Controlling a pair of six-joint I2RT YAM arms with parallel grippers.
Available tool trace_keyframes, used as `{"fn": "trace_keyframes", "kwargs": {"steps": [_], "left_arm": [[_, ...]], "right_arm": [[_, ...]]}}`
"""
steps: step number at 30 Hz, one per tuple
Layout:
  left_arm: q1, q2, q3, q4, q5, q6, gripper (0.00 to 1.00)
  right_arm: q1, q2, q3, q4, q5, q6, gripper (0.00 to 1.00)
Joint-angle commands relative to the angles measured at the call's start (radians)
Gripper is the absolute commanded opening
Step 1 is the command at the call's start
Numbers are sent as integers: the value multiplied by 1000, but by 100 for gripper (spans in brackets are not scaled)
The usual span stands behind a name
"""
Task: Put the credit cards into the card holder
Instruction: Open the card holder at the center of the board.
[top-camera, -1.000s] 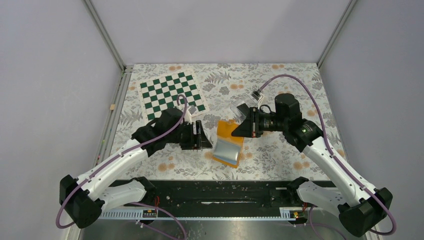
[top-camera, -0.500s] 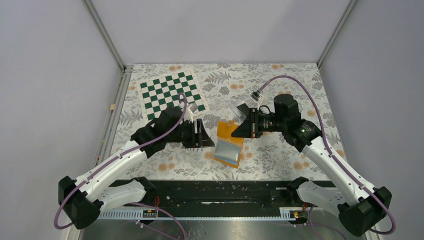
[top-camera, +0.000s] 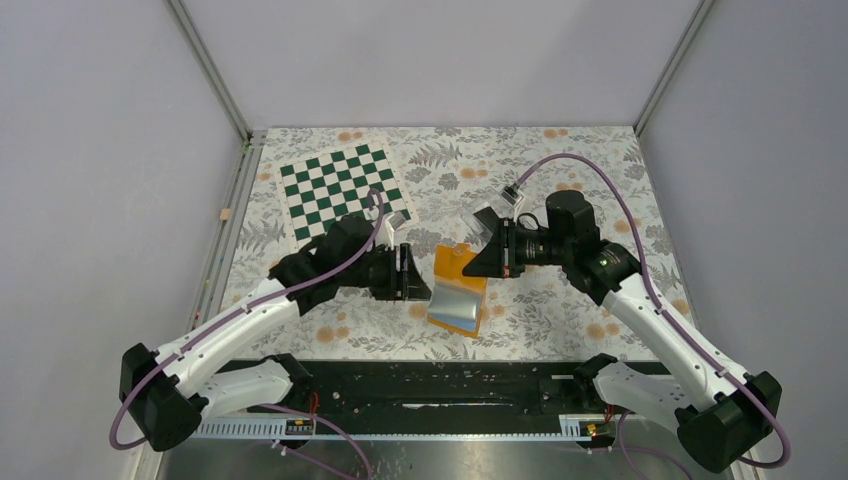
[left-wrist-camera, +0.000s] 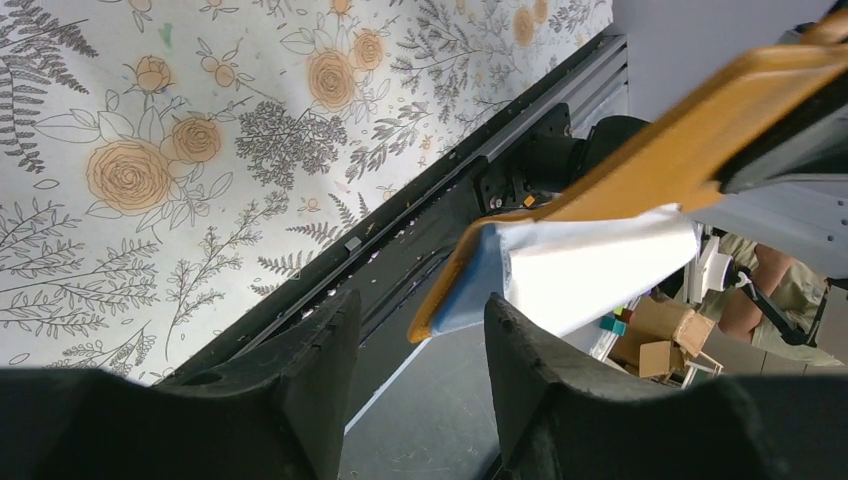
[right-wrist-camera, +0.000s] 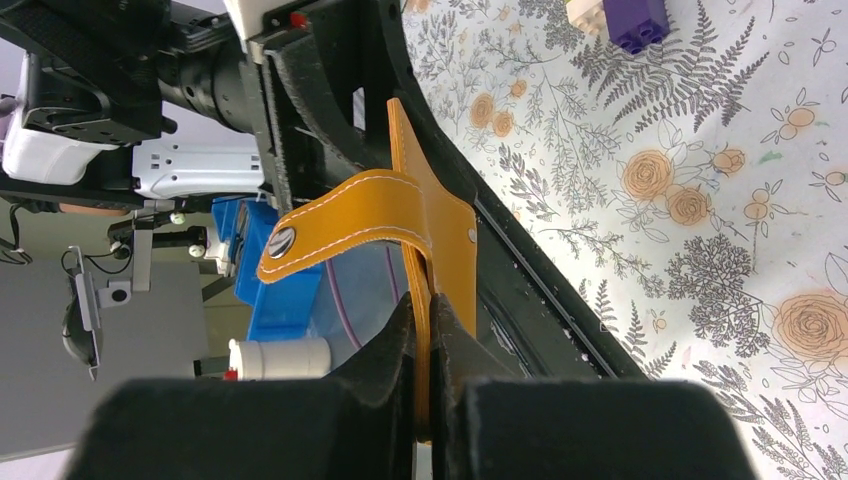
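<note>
Floral desk (top-camera: 600, 180). My right tool (right-wrist-camera: 432, 310) is clenched on the wallet (top-camera: 452, 265); my left tool (left-wrist-camera: 420, 305) is released, fingers apart near its edge.

orange card holder (top-camera: 452, 262), grn/wht checkerboard (top-camera: 340, 190), floral table (top-camera: 600, 170)

The left arm (top-camera: 240, 320) and right arm (top-camera: 655, 315) bend inward, tools facing each other: left tool (top-camera: 407, 275) jaws half apart, right tool (top-camera: 478, 262) jaws pressed together.
</note>
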Motion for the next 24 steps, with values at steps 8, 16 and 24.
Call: {"fn": "trace_keyframes", "kwargs": {"steps": [8, 16, 24], "left_arm": [[-4, -54, -24, 265, 101, -84, 49], [-3, -40, -98, 474, 162, -145, 53], [-2, -56, -171, 685, 225, -225, 37]], "right_arm": [[-7, 1, -27, 91, -88, 29, 0], [-7, -20, -64, 204, -152, 127, 0], [-6, -30, -101, 348, -169, 249, 0]]}}
